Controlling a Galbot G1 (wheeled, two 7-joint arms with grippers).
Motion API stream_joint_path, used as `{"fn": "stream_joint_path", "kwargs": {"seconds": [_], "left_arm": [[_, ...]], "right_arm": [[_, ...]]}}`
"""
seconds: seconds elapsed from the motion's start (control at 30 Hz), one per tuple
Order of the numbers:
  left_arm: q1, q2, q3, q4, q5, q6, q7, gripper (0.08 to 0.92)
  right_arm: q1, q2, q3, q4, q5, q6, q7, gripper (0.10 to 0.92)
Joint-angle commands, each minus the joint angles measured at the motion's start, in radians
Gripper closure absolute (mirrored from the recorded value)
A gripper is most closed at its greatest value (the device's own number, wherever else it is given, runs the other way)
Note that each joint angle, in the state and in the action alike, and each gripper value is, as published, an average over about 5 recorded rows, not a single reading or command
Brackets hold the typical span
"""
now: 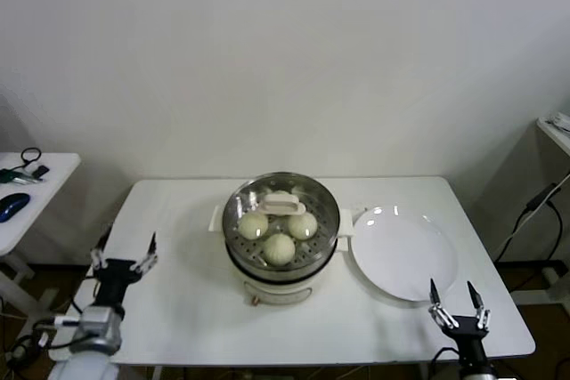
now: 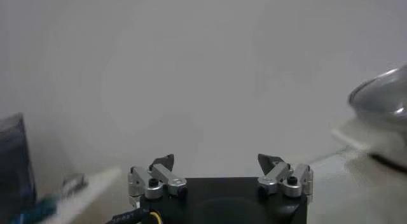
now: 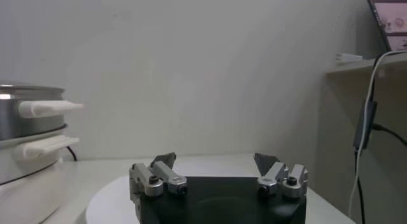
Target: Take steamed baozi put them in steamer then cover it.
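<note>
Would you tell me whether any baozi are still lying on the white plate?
No. In the head view the white plate is bare, and the baozi sit inside the steamer under the cover.

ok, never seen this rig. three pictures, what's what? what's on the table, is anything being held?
It is a two-armed robot, each arm ending in a two-fingered tool. The wide picture comes from a camera on its head, looking down at a white table. The other two come from cameras on its wrists, each looking out past that arm's own tool.

In the middle stands a steel steamer with pale buns inside and a glass lid on top. Beside it, toward the robot's right, lies a bare white plate.

The left tool sits at the table's left edge, the right tool near the front right corner. Both are open and hold nothing.
</note>
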Motion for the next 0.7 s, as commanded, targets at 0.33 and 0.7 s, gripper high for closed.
{"fn": "stream_joint_path", "kwargs": {"seconds": [0.33, 0.7], "left_arm": [[0.157, -0.066, -0.012, 0.171, -0.218, -0.290, 0.000, 0.177], [0.154, -0.063, -0.008, 0.143, -0.206, -0.278, 0.007, 0.177]], "right_arm": [[-0.015, -0.004, 0.003, 0.005, 0.020, 0.004, 0.003, 0.203], [-0.017, -0.002, 0.007, 0.009, 0.022, 0.007, 0.005, 0.203]]}}
